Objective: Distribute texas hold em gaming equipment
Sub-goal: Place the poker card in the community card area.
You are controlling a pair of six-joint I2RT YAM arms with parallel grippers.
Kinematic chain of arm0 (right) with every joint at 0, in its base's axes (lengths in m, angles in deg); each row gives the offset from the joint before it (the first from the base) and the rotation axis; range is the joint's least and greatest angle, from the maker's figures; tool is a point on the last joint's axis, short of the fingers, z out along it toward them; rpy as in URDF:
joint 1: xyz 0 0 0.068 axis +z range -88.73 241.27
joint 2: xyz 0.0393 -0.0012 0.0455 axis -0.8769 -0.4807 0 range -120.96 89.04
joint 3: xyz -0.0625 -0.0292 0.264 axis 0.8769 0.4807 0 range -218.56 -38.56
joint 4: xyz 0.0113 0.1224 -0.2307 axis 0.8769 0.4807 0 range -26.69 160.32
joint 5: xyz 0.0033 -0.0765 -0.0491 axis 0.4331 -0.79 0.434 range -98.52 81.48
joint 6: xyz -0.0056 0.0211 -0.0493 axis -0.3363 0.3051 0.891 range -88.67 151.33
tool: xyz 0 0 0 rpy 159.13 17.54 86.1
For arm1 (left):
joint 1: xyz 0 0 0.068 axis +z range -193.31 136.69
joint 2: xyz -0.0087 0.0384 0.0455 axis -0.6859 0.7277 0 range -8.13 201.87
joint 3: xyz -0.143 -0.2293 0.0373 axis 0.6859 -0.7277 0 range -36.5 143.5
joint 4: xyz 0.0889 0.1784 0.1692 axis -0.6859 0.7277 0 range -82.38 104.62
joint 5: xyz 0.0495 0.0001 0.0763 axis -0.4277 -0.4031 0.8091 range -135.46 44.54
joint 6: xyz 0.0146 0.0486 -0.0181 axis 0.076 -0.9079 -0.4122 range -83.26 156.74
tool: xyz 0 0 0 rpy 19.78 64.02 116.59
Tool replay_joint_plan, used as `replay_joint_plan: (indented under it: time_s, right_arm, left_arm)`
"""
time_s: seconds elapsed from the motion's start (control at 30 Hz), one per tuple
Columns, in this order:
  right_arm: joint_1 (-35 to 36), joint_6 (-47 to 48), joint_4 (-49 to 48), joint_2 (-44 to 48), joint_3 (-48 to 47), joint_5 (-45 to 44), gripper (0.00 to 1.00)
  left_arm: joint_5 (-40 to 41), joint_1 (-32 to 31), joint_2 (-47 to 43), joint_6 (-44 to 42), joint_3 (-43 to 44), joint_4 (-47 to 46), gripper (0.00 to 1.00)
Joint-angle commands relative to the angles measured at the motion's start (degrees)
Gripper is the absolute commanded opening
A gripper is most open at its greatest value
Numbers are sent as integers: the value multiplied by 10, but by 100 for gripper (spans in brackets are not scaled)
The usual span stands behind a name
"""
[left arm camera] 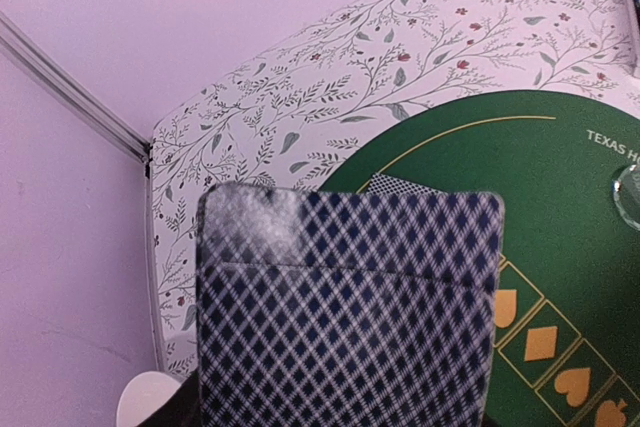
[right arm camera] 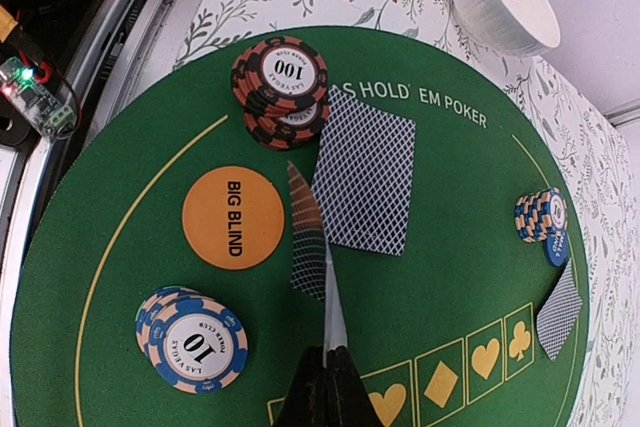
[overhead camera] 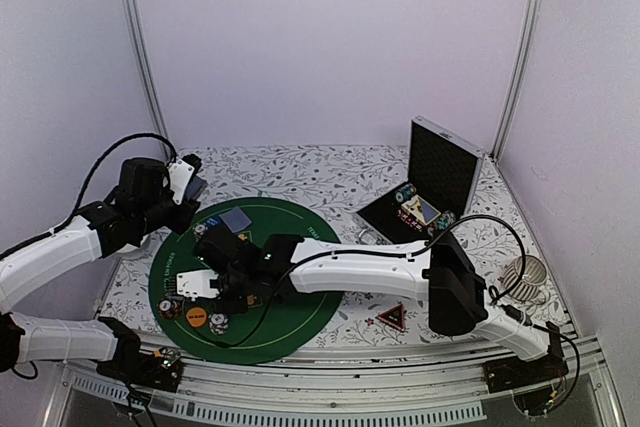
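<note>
Top view: the right hand (overhead camera: 200,284) reaches low over the round green felt mat (overhead camera: 300,322) on the floral-clothed worktop (overhead camera: 300,172); the left hand (overhead camera: 186,181) hangs raised off the mat's far-left rim. The hazard here is the long right forearm brushing the loose, narrow chip stacks under and beside it if it swings.

Left wrist view: the pack of cards (left arm camera: 350,317) stands directly before the left hand and fills the lower middle of the frame, its lower part gripped with the jaws partway apart around it. The backs are thin and glossy, with a blue lattice and rounded corners; a step line across the back suggests the cards sit offset, so one might slip free and drop.

Right wrist view: the right hand's fingers are closed tight on a single card (right arm camera: 308,237), pinched by its near edge and standing edge-on ahead of the hand, slightly bowed. So slick a sheet may twist, or land overlapping the flat card (right arm camera: 365,182) just right of it. Left of the hand lies the matte orange disc (right arm camera: 233,217); ahead-left is the red-black chip stack (right arm camera: 280,87), leaning somewhat; near-left is the blue chip stack (right arm camera: 195,342), with striped rims and hard edges.
</note>
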Motion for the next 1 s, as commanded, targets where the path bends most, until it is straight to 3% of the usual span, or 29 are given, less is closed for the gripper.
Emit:
replay_joint_plan:
  time_s: [0.0, 0.57, 0.87, 0.97]
  right_arm:
    - [1, 2, -34, -12, -17, 2, 2]
    - [3, 3, -37, 1, -16, -15, 1]
    - [-38, -204, -102, 85, 37, 178, 1]
    - [-47, -303, -128, 89, 56, 205, 1]
  left_arm:
    - [-4, 7, -7, 5, 9, -17, 50]
    - [-6, 6, -8, 5, 9, -16, 50]
    - [3, 7, -12, 5, 10, -17, 50]
    - [13, 7, -14, 7, 9, -17, 50]
